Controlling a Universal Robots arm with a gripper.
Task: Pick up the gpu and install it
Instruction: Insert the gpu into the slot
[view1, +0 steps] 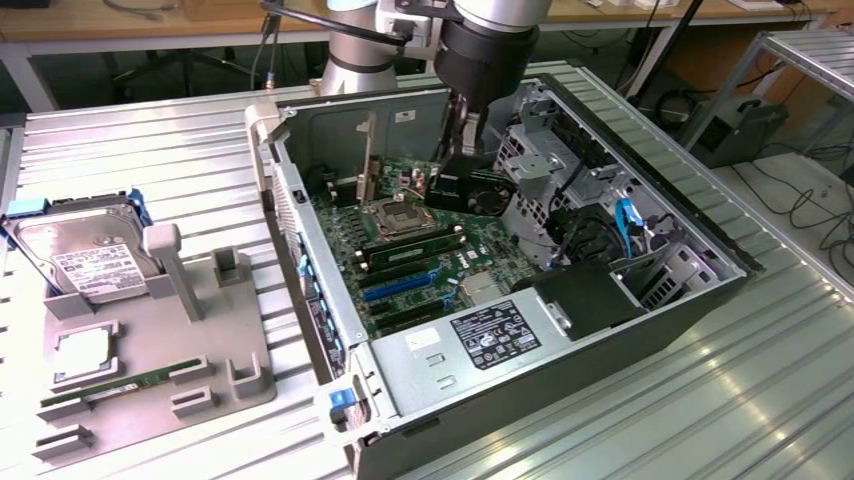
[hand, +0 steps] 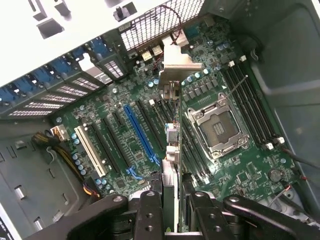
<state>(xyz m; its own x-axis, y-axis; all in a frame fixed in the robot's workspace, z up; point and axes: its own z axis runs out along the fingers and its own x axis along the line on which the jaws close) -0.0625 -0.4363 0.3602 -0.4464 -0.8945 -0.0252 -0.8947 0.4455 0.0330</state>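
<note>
Install step, I judge: my gripper (hand: 172, 202) has its jaws clamped on the slim black gpu (hand: 171, 135) with silver metal bracket, edge-on above the green motherboard (hand: 240, 167); seating calls for exact slot alignment.

The gpu (hand: 170, 172) shows edge-on, its flat faces hidden, its near end buried between the jaws.

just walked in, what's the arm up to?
The robot's tool grips the gpu edge-on and holds it inside the open PC case, over the motherboard. The card looks not yet seated in a slot. The hard drive and RAM stick lie on the grey tray beside the case.
</note>
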